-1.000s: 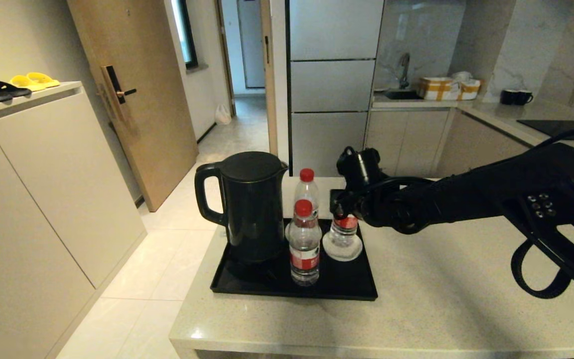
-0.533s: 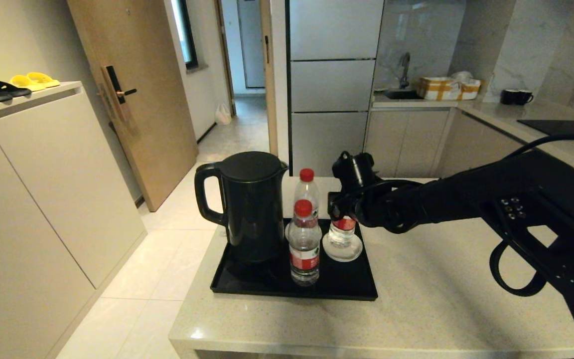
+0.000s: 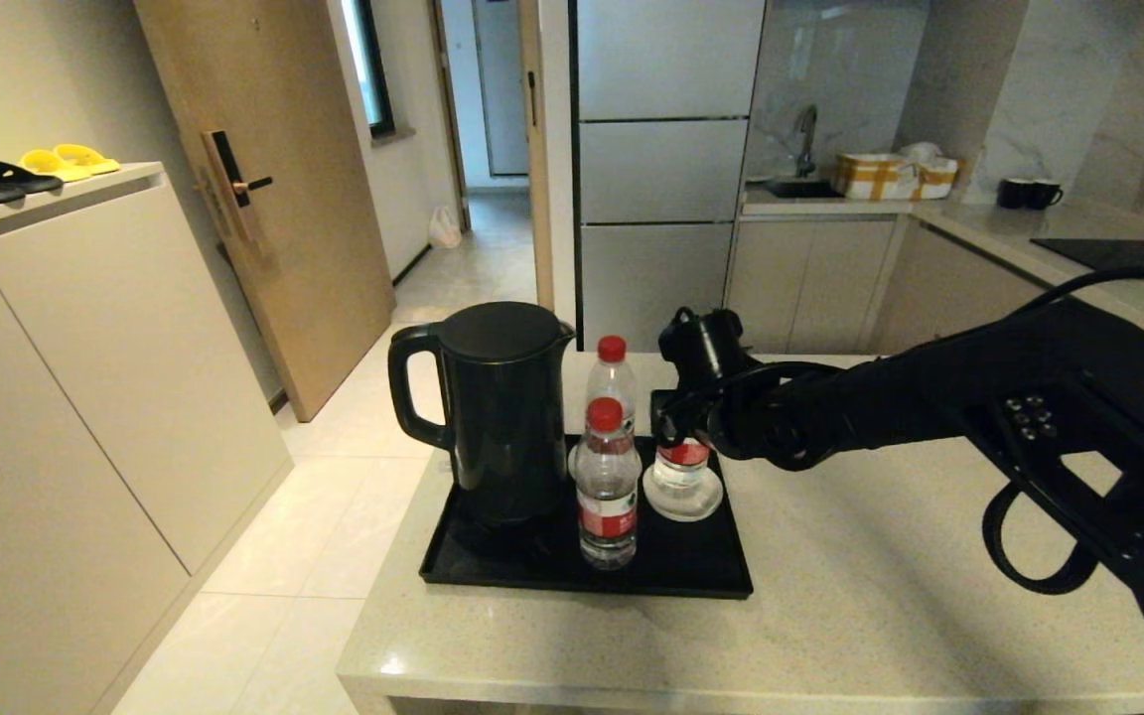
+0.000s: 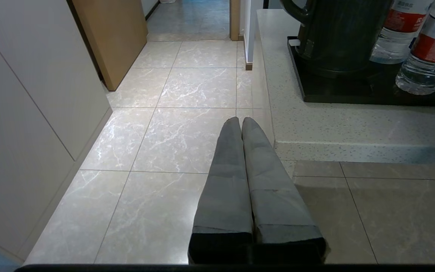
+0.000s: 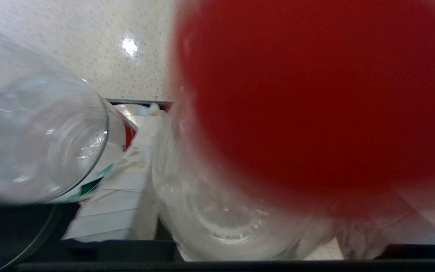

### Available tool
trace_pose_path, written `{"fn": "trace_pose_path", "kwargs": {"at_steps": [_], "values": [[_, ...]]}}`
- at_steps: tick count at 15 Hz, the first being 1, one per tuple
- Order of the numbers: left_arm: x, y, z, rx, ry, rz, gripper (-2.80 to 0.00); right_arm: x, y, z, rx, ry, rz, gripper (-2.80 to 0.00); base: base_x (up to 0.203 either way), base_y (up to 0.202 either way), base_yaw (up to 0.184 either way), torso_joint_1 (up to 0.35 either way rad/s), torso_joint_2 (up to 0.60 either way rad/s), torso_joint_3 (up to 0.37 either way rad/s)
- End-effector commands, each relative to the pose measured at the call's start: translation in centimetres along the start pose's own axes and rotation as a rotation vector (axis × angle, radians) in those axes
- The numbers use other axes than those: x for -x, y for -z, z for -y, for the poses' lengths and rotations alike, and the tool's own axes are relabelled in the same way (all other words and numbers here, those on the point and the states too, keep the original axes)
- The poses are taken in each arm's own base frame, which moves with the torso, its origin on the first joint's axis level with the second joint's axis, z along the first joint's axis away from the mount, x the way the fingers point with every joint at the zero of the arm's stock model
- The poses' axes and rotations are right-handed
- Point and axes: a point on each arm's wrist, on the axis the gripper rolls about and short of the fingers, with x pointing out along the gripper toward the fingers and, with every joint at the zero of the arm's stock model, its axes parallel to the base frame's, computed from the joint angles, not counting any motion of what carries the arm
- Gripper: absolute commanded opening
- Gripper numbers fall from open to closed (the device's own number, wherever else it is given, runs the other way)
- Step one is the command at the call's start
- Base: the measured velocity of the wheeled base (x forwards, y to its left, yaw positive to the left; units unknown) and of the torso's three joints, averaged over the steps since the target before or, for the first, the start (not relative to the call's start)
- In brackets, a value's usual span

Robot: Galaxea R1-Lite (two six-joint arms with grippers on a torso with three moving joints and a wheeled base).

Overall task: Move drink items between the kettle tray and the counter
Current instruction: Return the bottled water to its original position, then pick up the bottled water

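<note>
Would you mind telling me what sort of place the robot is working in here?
Probably a small apartment or hotel-suite kitchenette: a sink and cooktop at the back, a kettle on the counter, slippers near the door.

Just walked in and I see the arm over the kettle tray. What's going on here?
The right gripper is down over the top of the right-hand water bottle, which stands on a white saucer on the black tray; its jaws are opening. Two more bottles and the kettle stand on the tray too, which sits on the counter. The left gripper hangs shut and idle over the floor beside the counter.
</note>
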Motion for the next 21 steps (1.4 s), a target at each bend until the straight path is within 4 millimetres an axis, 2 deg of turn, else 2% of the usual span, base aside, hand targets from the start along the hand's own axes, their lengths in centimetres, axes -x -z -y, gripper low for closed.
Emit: {"fn": "trace_pose_path", "kwargs": {"at_steps": [1, 4, 7, 10, 12, 14, 15, 16, 18, 21], "values": [[0.0, 0.0, 0.0, 0.000, -0.001, -0.002, -2.80, 2.7, -1.8, 0.8, -0.016, -0.013, 0.029, 0.00, 0.000, 0.000, 0.000, 0.000, 0.00, 0.000], [0.0, 0.0, 0.0, 0.000, -0.001, -0.002, -2.80, 6.6, -2.2, 1.5, 0.005, -0.079, -0.002, 0.00, 0.000, 0.000, 0.000, 0.000, 0.00, 0.000], [0.0, 0.0, 0.0, 0.000, -0.001, -0.002, -2.80, 12.0, -2.2, 2.3, 0.042, -0.168, -0.046, 0.00, 0.000, 0.000, 0.000, 0.000, 0.00, 0.000], [0.0, 0.0, 0.0, 0.000, -0.001, -0.002, -2.80, 17.5, -1.3, 3.8, 0.104, -0.295, -0.121, 0.00, 0.000, 0.000, 0.000, 0.000, 0.00, 0.000], [0.0, 0.0, 0.0, 0.000, -0.001, -0.002, -2.80, 20.5, -1.7, 5.2, 0.107, -0.329, -0.114, 0.00, 0.000, 0.000, 0.000, 0.000, 0.00, 0.000], [0.0, 0.0, 0.0, 0.000, -0.001, -0.002, -2.80, 24.6, -2.5, 7.5, 0.087, -0.348, -0.072, 0.00, 0.000, 0.000, 0.000, 0.000, 0.00, 0.000], [0.0, 0.0, 0.0, 0.000, -0.001, -0.002, -2.80, 27.1, -2.8, 9.3, 0.065, -0.346, -0.035, -2.70, 0.000, 0.000, 0.000, 0.000, 0.00, 0.000], [0.0, 0.0, 0.0, 0.000, -0.001, -0.002, -2.80, 29.2, -2.8, 11.2, 0.034, -0.318, 0.004, -2.80, 0.000, 0.000, 0.000, 0.000, 0.00, 0.000], [0.0, 0.0, 0.0, 0.000, -0.001, -0.002, -2.80, 34.0, -2.0, 16.0, -0.042, -0.226, 0.071, -2.80, 0.000, 0.000, 0.000, 0.000, 0.00, 0.000], [0.0, 0.0, 0.0, 0.000, -0.001, -0.002, -2.80, 41.0, 1.2, 21.9, -0.157, -0.010, 0.077, -2.80, 0.000, 0.000, 0.000, 0.000, 0.00, 0.000]]}}
